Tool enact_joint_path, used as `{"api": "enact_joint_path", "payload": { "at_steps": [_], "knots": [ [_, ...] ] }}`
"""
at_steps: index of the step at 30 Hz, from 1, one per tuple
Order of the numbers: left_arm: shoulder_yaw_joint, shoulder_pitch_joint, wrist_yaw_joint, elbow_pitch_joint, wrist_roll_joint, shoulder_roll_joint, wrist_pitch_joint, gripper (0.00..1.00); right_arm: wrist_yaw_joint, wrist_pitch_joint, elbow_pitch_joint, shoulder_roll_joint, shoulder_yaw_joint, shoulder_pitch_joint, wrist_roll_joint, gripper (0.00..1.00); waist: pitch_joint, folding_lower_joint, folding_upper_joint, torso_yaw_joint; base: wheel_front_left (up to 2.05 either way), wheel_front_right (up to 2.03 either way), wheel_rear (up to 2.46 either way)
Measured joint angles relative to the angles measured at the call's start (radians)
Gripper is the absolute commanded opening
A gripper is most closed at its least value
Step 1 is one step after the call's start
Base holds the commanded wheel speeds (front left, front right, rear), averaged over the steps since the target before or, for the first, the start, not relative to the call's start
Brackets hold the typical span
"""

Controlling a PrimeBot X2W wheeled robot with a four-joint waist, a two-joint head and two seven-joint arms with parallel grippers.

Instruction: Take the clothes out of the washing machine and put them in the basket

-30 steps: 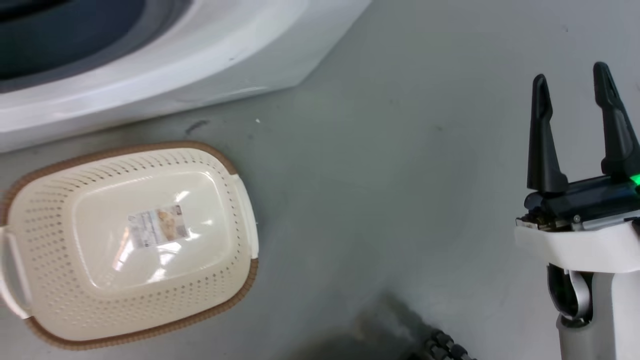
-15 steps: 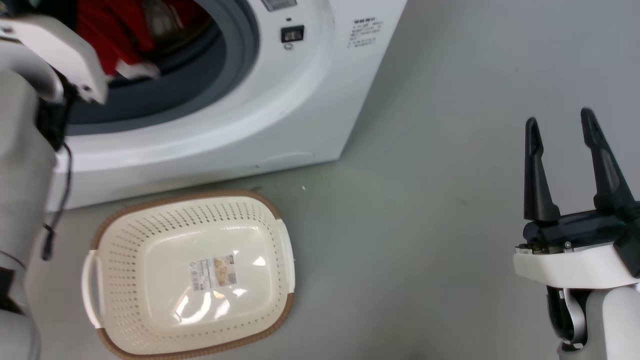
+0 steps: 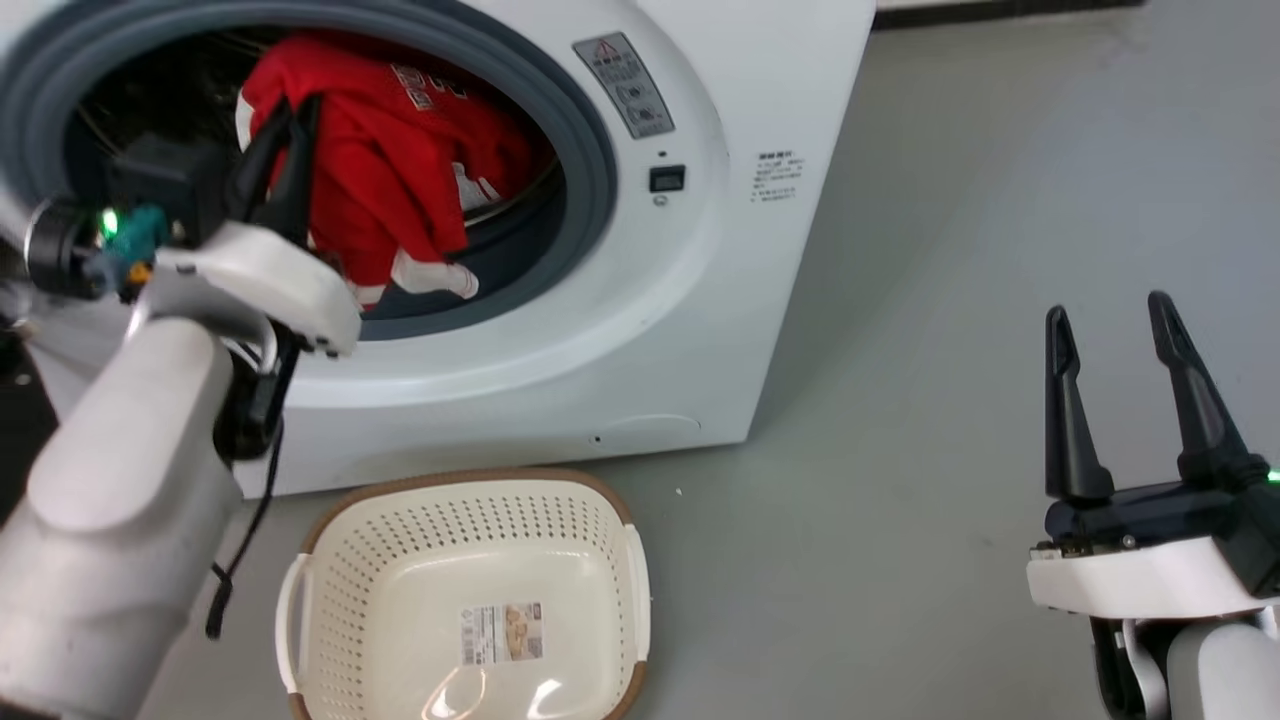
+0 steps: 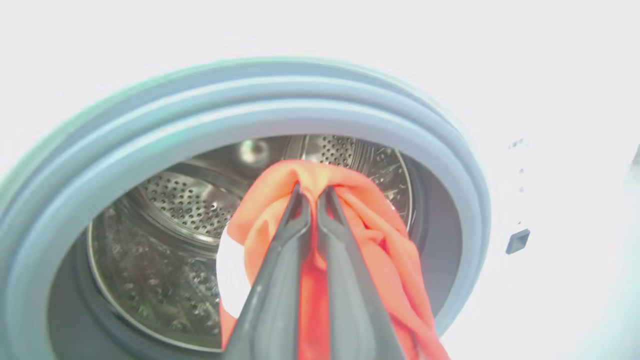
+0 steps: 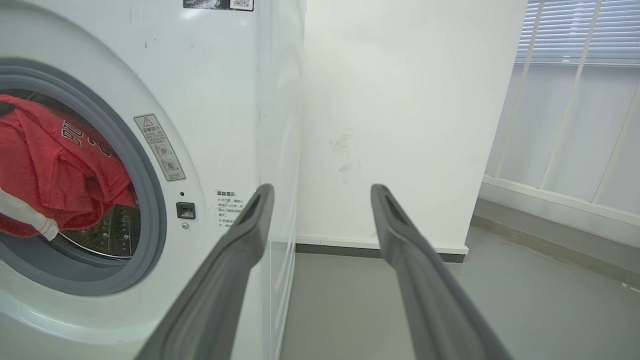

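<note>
The job is only just getting going, by my reckoning: the clothes [image 3: 400, 150] are sitting in the mouth of the washing machine [image 3: 700, 300], bunched up red with a white cuff spilling over the grey seal [image 3: 590, 170]. The basket [image 3: 470, 476] is waiting on the floor [image 3: 950, 250] just in front of the machine, holding nothing but a paper label [image 3: 503, 632] on its bottom. The left hand [image 3: 299, 105] is reaching into the opening, its fingers clenched on a fold of the red cloth. The right hand [image 3: 1108, 308] is hanging well off to the side over bare floor, fingers spread and gripping nothing. So I am judging that everything is left to do: drawing the cloth out over the seal, lowering it into the basket, and going back for whatever remains. From the head view I cannot tell whether that red heap is one garment or two. The left wrist view is giving the pinch itself, the fabric [image 4: 380, 220] peaking over the closed fingertips of the left hand [image 4: 312, 190], with the perforated drum [image 4: 175, 200] looking bare behind. The right wrist view is showing dark lettering on the clothes [image 5: 55, 170] inside the machine's opening, well to the left of the open fingers of the right hand [image 5: 322, 189].
</note>
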Motion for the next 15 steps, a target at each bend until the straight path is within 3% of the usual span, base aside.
{"api": "enact_joint_path", "payload": {
  "at_steps": [3, 4, 11, 15],
  "knots": [
    [0.028, 0.095, 0.039, -0.133, 0.011, 0.016, -0.001, 0.0, 0.0, 0.0, 0.004, 0.0, 0.002, 0.017, -0.008, 1.0, -0.033, 0.0, 0.0, 0.018, 0.0, 0.0, 0.0],
    [0.033, 0.184, 0.077, -0.252, 0.011, 0.034, -0.001, 0.0, 0.0, 0.0, 0.007, 0.0, -0.001, 0.021, -0.008, 1.0, -0.058, 0.0, 0.0, 0.035, 0.0, 0.0, 0.0],
    [0.031, 0.395, 0.166, -0.502, -0.015, 0.102, 0.053, 0.0, 0.0, 0.0, 0.009, 0.0, -0.013, 0.038, -0.009, 1.0, -0.091, 0.0001, 0.0, 0.071, 0.0, 0.0, 0.0],
    [0.005, 0.521, 0.182, -0.555, -0.053, 0.104, 0.073, 0.0, 0.0, 0.0, 0.009, 0.0, -0.012, 0.038, -0.002, 1.0, -0.087, 0.0001, 0.0, 0.071, 0.0, 0.0, 0.0]
  ]
}}
